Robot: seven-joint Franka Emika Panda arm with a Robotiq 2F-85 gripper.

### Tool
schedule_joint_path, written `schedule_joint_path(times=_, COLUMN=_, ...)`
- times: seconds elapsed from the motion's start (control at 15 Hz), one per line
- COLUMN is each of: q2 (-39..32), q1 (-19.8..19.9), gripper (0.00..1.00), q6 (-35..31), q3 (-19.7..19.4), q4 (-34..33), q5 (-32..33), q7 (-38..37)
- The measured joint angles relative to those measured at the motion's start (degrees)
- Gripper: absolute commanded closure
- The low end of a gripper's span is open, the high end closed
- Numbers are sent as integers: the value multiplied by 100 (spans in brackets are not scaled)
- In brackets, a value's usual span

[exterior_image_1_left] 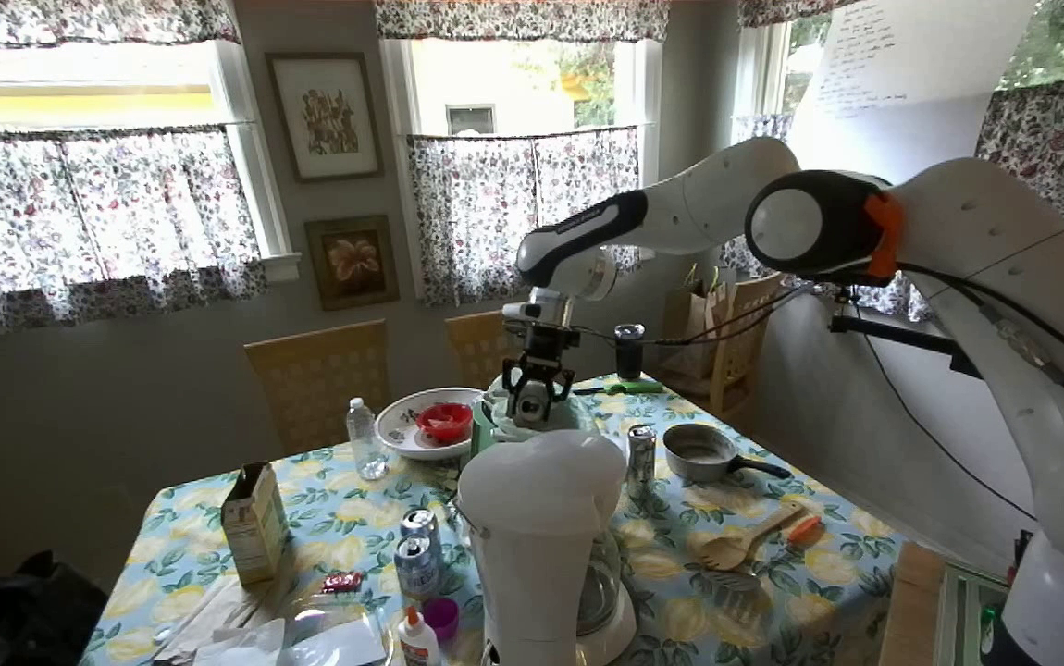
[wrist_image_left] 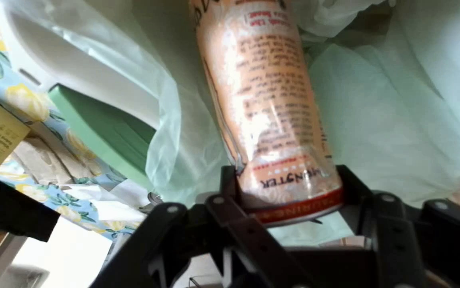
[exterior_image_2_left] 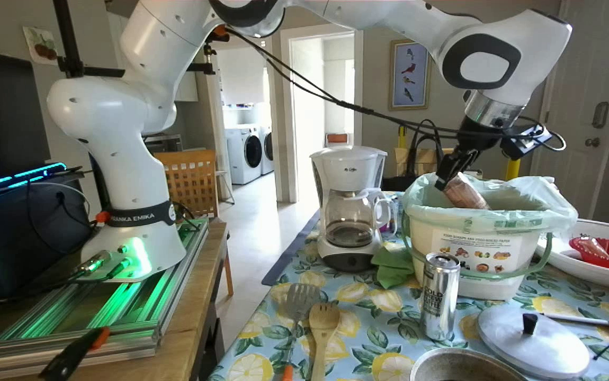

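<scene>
My gripper (wrist_image_left: 288,182) is shut on a peach-coloured drink can (wrist_image_left: 270,100) with a red rim, its black fingers on either side near the can's end. In an exterior view the can (exterior_image_2_left: 467,194) hangs tilted from the gripper (exterior_image_2_left: 450,177), its lower end inside the mouth of a white bin (exterior_image_2_left: 495,288). A pale green plastic liner (exterior_image_2_left: 532,198) covers the bin's rim. From above, the wrist view shows the liner (wrist_image_left: 374,120) around the can; whether the far end touches it cannot be told. The bin's floor is mostly hidden.
A white coffee maker (exterior_image_2_left: 349,166) and a silver coffee can (exterior_image_2_left: 440,304) stand near the bin. Beside it lies a white dish (exterior_image_1_left: 402,430) holding a red bowl (exterior_image_1_left: 444,422). A saucepan (exterior_image_1_left: 699,453), its lid (exterior_image_2_left: 535,344), a wooden spoon (exterior_image_1_left: 726,552) and a water bottle (exterior_image_1_left: 365,442) share the table.
</scene>
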State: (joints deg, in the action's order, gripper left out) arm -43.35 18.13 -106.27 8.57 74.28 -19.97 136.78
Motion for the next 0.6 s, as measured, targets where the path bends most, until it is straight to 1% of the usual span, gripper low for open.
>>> schedule_joint_path(times=0.2, q2=246, q1=47, gripper=63, q6=47, q3=-11, q4=73, q5=-128, q7=-25)
schedule_joint_path(times=0.6, q2=810, q1=181, gripper=63, q6=458, q3=-54, q4=335, q5=-522, q7=-27)
